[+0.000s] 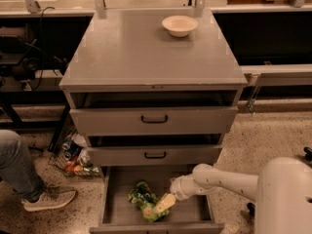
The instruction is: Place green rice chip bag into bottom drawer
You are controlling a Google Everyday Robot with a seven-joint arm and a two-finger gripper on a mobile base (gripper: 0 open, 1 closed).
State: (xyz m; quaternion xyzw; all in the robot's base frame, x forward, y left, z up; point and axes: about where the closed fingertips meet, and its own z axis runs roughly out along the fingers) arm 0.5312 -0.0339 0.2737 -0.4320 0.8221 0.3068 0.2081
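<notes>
Three grey metal cabinet drawers are counted: one top drawer (154,120), one middle drawer (155,155) and one deep bottom drawer (118,191). One crinkly light-green foil chip bag (143,200) is seen in the bottom drawer, with one tan-tipped gripper (165,204) just beside it. One round cream bowl (180,25) is seen near the tabletop's far right corner.

The robot's white arm (219,182) stretches out from its base, wrist angled down, gripper (165,204) low near the bottom drawer (117,204) front edge.
</notes>
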